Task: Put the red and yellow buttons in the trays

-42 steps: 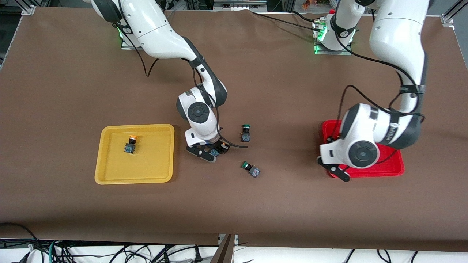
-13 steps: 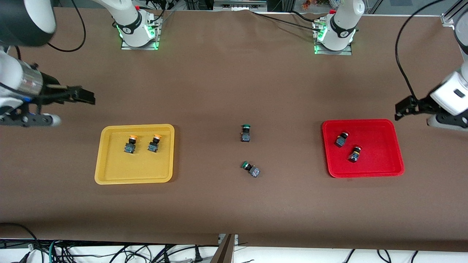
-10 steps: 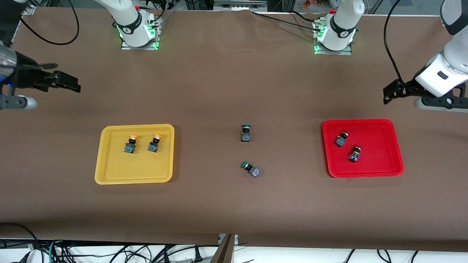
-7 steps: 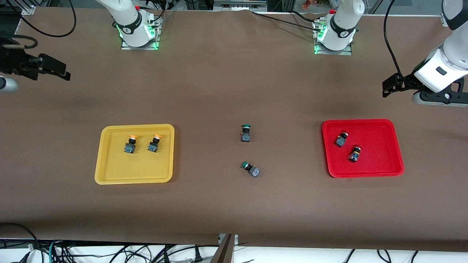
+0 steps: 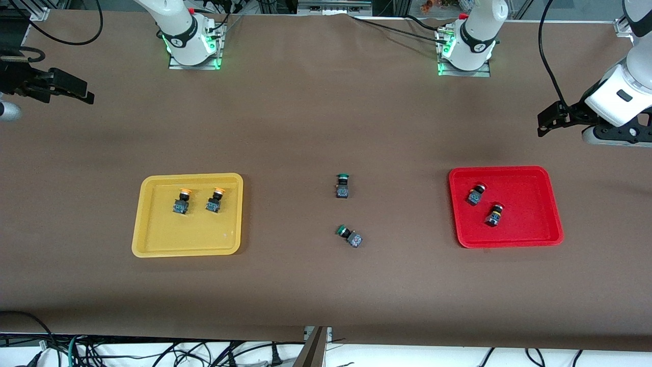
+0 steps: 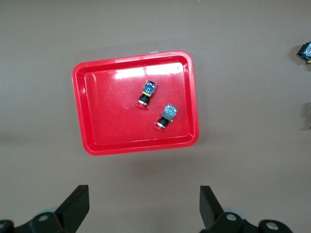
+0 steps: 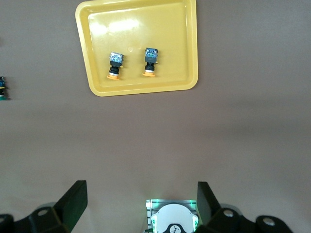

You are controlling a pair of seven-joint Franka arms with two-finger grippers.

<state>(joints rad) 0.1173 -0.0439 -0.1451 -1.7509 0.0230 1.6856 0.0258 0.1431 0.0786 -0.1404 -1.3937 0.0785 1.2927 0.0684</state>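
Note:
Two yellow-capped buttons (image 5: pixel 182 201) (image 5: pixel 215 200) stand side by side in the yellow tray (image 5: pixel 188 234); the right wrist view shows them (image 7: pixel 114 65) (image 7: pixel 150 61) in that tray (image 7: pixel 170 48). Two red-capped buttons (image 5: pixel 476 194) (image 5: pixel 494 214) lie in the red tray (image 5: pixel 524 224); the left wrist view shows them (image 6: pixel 146 94) (image 6: pixel 165 117) in that tray (image 6: pixel 107 121). My left gripper (image 5: pixel 547 120) (image 6: pixel 144 213) is open and empty, raised over bare cloth at the left arm's end. My right gripper (image 5: pixel 76 89) (image 7: pixel 141 208) is open and empty, raised at the right arm's end.
Two green-capped buttons sit on the brown cloth between the trays, both on their sides, one nearer the front camera. The arm bases (image 5: pixel 191 38) (image 5: pixel 466 43) stand at the table's edge.
The right gripper left a second yellow button in the yellow tray. Both arms lifted away to the table's ends; in the last half second they barely shifted.

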